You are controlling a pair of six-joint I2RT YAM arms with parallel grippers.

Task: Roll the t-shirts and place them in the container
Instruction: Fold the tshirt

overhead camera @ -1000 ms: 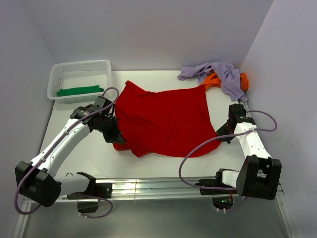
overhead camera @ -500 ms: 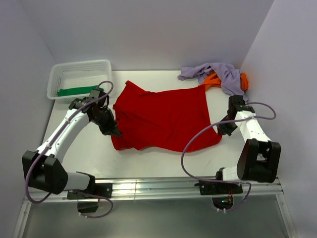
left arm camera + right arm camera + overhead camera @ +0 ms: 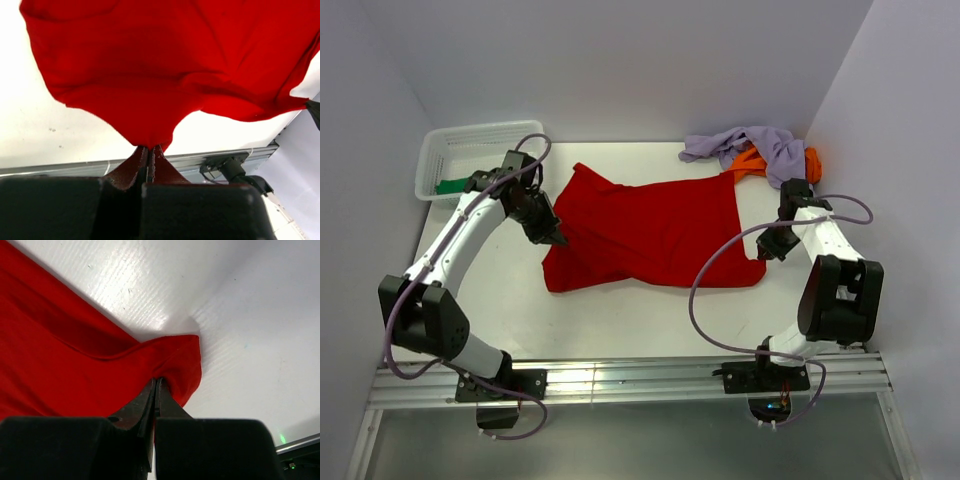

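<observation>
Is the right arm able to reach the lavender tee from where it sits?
Probably yes: the lavender tee lies just beyond the right gripper, nothing between. But its jaws are shut on the red tee, so it must let go first.

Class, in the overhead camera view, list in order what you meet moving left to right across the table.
white basket → left gripper → red t-shirt → right gripper. The lavender t-shirt and orange t-shirt overlap that last stretch, so they are left out.
</observation>
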